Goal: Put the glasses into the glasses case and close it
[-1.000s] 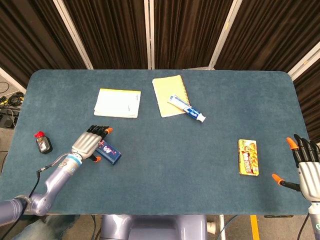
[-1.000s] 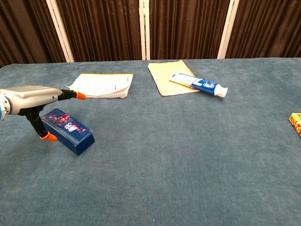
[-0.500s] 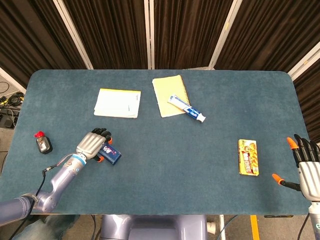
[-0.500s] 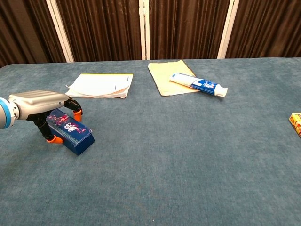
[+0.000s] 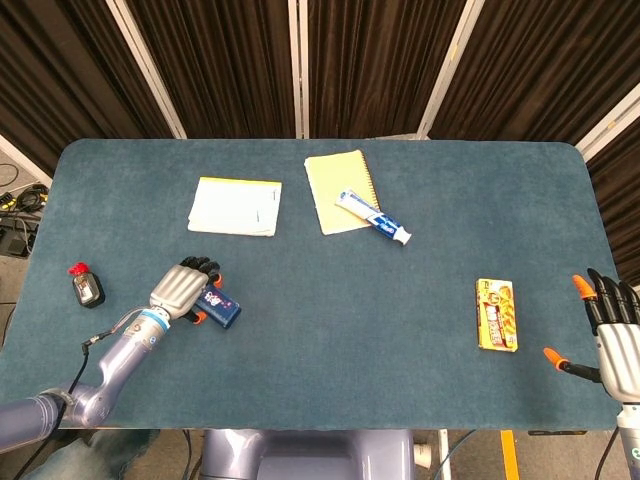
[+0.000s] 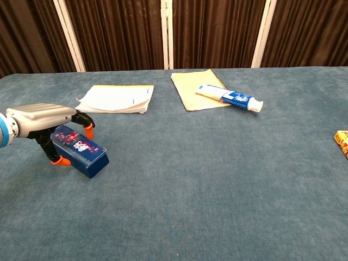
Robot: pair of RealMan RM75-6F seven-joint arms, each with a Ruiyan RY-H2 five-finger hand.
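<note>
— Where was the glasses case (image 6: 80,151) when you had your left hand (image 5: 181,290) on it?

— Near the table's (image 5: 400,400) left edge, toward the front, lying flat and shut as far as I could tell. Your left hand sat over its left end with the fingers (image 6: 88,130) curled down on the far side and the thumb on the near side, so you were gripping it.

— And the glasses?

— You had no glasses in either view. They may have been inside the case already, but nothing showed it.

— The right hand (image 5: 612,335)?

— It was at the table's right edge near the front, holding nothing, fingers spread and pointing level toward the back.

— What could have gone wrong from there?

— You held the case by one end only, so on a lift the free end could have sagged or swung out of the grip. In my judgement the lid could also have popped if the fingers squeezed across the seam, and the right hand was too far off to steady anything.

— Anything nearby to hit?

— The small black and red object (image 5: 87,288) lay just left of your hand by the left edge. The white papers (image 5: 235,206), yellow notepad (image 5: 334,195), toothpaste tube (image 5: 373,217) and yellow box (image 5: 497,314) were well clear.
</note>
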